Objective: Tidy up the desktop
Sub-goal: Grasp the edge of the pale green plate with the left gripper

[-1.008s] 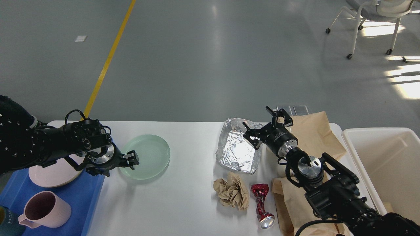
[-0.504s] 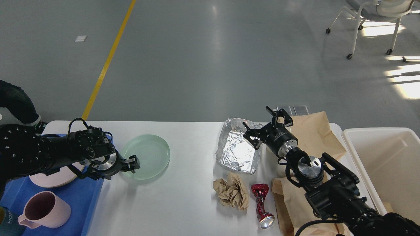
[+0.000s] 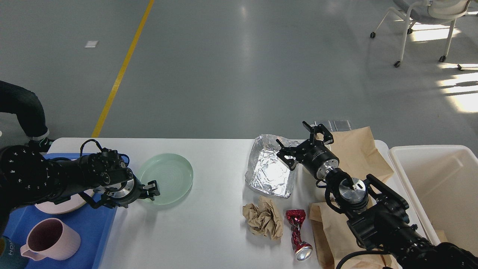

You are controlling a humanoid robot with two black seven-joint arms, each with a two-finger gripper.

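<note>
The white desktop [image 3: 209,231] carries a pale green plate [image 3: 168,175] at the left. My left gripper [image 3: 152,189] is at the plate's near-left rim; its fingers are too dark and small to tell apart. To the right lie a foil tray [image 3: 269,175], a crumpled brown paper ball [image 3: 263,218] and a crushed red can [image 3: 297,233]. My right gripper [image 3: 300,146] hovers open over the foil tray's right edge, with nothing between its spread fingers.
A blue tray [image 3: 95,228] at the left edge holds a pink plate [image 3: 56,205] and a pink mug [image 3: 50,239]. Brown paper bags [image 3: 356,157] lie under my right arm. A cream bin [image 3: 444,186] stands at the right. An office chair [image 3: 429,15] is far off.
My left arm has sunk lower and its gripper has slid a little toward the near side of the plate's rim. The plate and the right arm have not moved.
</note>
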